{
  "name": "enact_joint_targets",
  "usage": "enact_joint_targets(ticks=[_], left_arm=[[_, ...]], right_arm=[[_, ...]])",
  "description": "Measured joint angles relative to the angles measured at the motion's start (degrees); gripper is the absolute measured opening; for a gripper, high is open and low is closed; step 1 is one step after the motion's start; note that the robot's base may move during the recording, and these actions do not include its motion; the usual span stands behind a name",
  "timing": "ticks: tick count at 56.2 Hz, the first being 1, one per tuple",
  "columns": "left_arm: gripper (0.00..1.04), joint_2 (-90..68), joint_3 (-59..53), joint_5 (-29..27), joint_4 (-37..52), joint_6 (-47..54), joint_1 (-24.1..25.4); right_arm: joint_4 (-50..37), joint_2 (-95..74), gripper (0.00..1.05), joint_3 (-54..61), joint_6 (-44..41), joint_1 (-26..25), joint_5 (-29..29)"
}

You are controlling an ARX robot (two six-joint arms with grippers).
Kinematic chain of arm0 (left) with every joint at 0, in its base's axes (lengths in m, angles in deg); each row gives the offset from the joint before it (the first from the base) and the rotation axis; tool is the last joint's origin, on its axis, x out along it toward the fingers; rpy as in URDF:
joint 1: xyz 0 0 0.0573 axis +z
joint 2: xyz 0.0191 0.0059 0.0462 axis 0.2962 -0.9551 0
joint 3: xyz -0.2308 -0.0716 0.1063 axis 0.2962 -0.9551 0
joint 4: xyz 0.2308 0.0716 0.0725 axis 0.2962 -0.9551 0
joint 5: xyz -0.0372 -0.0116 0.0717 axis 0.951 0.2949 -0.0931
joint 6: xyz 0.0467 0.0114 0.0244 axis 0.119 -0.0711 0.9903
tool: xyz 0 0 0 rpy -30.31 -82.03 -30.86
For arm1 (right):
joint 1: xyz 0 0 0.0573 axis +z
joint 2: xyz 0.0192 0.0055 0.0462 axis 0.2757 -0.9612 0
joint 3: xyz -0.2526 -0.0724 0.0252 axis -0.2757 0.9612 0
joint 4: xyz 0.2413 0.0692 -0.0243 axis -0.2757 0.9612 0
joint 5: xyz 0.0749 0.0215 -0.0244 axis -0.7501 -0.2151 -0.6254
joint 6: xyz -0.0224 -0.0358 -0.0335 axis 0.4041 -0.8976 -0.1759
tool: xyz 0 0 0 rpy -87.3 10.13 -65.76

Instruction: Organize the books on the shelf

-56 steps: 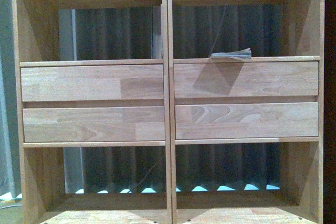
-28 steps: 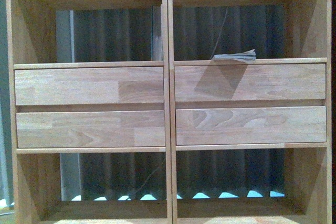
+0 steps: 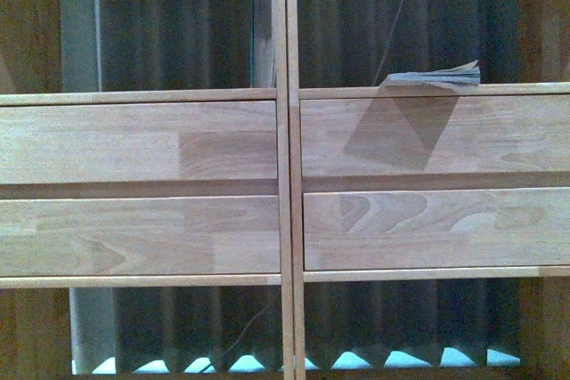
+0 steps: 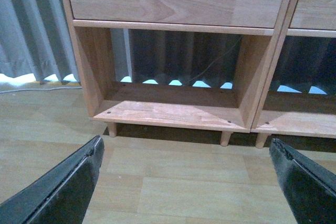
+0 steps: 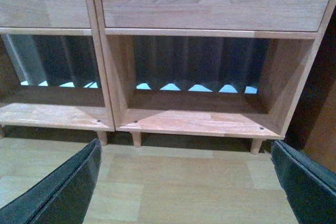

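I am holding my left jaws wide apart, gripping nothing, low over the pale wooden plank floor (image 4: 173, 182). Straight ahead of them the bottom left compartment of the large light-wood shelving unit (image 3: 287, 175) is opening, standing on short round legs (image 4: 226, 138). A thin cable (image 4: 210, 66) is hanging behind that compartment, in front of the grey pleated curtain (image 3: 178, 37).

My right jaws are likewise spread wide and holding nothing. They are hovering over the same floor and facing the bottom right compartment, just past the doubled central upright.

The thin whitish paperback (image 3: 441, 76) is lying flat on the floor of the upper right compartment. That puts it high above my right jaws, over the two plain wooden front panels (image 3: 427, 229) stacked above the compartment those jaws are facing. Its front edge is sitting at the lip of the board, and it is casting an angular shadow down onto the upper panel. It is well apart from both jaws.

Up above my left jaws, in the upper left compartment, a narrow upright strip with a dark teal edge (image 3: 261, 33) is standing against the central upright. I cannot tell whether it is a book.
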Motion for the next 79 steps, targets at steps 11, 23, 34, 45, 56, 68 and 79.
enact_joint_targets(ticks=[11,23,34,45,56,68,79], left_arm=[[0.97,0.00,0.00,0.04,0.00,0.00,0.00],[0.97,0.00,0.00,0.02,0.00,0.00,0.00],[0.97,0.00,0.00,0.00,0.00,0.00,0.00],[0.97,-0.02,0.00,-0.02,0.00,0.00,0.00],[0.97,-0.02,0.00,0.09,0.00,0.00,0.00],[0.97,0.00,0.00,0.02,0.00,0.00,0.00],[0.97,0.00,0.00,0.02,0.00,0.02,0.00]], right_arm=[[0.00,0.00,0.98,0.00,0.00,0.00,0.00],[0.00,0.00,0.98,0.00,0.00,0.00,0.02],[0.00,0.00,0.98,0.00,0.00,0.00,0.02],[0.00,0.00,0.98,0.00,0.00,0.00,0.11],[0.02,0.00,0.98,0.00,0.02,0.00,0.02],[0.02,0.00,0.98,0.00,-0.02,0.00,0.02],[0.00,0.00,0.98,0.00,0.00,0.00,0.02]])
